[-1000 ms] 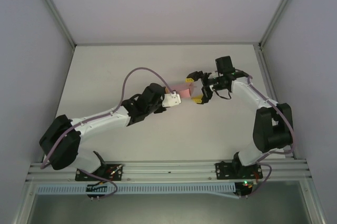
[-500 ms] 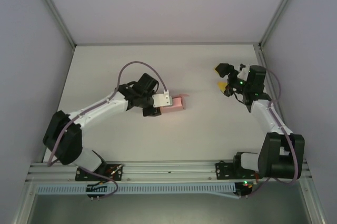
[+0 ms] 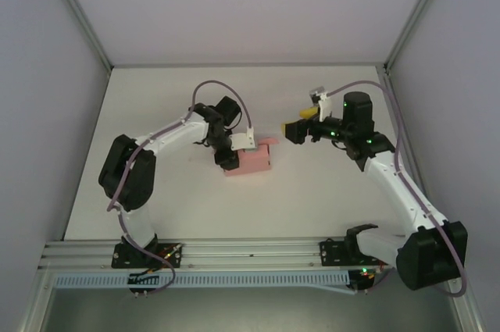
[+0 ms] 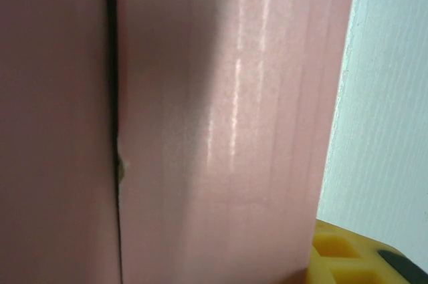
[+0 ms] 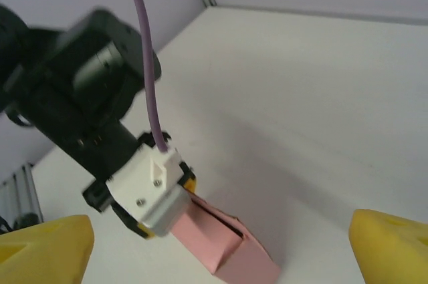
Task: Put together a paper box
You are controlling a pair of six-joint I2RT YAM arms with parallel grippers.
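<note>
Counted: one pink paper box (image 3: pixel 256 162), two claws. Box resting mid-surface (image 3: pixel 312 199), clamped at its left end by left claw (image 3: pixel 237 152). Right claw (image 3: pixel 303 119) spread wide, empty, near box's right.

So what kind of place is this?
Probably a robot test booth in a lab: a white table walled in by plain panels, two robot arms bolted to a metal rail, one pink paper box.

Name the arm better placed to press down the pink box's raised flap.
Right, probably. The right claw is open, empty and faces the paper box on its loose flap side, apart from it. The left claw is clamped on the box, so it is busy.
</note>
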